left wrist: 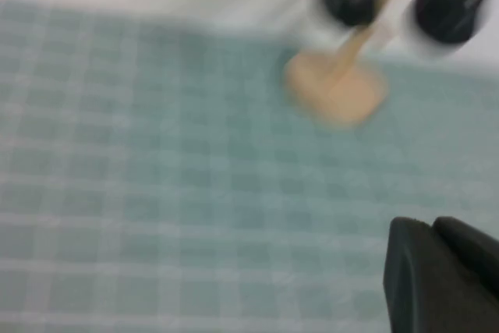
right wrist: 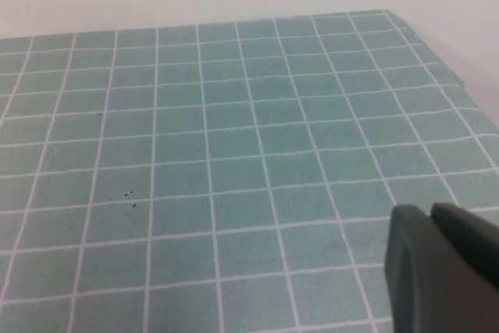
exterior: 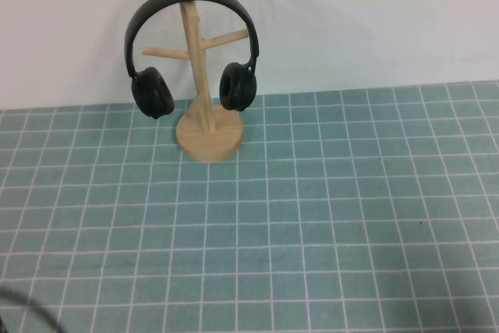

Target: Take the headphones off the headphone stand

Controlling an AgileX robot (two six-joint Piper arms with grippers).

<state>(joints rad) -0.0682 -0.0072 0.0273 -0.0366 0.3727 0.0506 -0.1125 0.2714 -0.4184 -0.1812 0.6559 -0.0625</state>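
The black headphones hang on the light wooden headphone stand at the far left-centre of the mat. The headband arches over the post's top and an ear cup hangs on each side of it. In the blurred left wrist view, the stand's base and both ear cups show far ahead. My left gripper is shut and empty, high over the mat and well short of the stand. My right gripper is shut and empty over bare mat at the right. Neither gripper shows in the high view.
A green gridded cutting mat covers the table, and a white wall stands behind it. The right wrist view shows the mat's far right corner. A thin dark cable curves in the near left corner.
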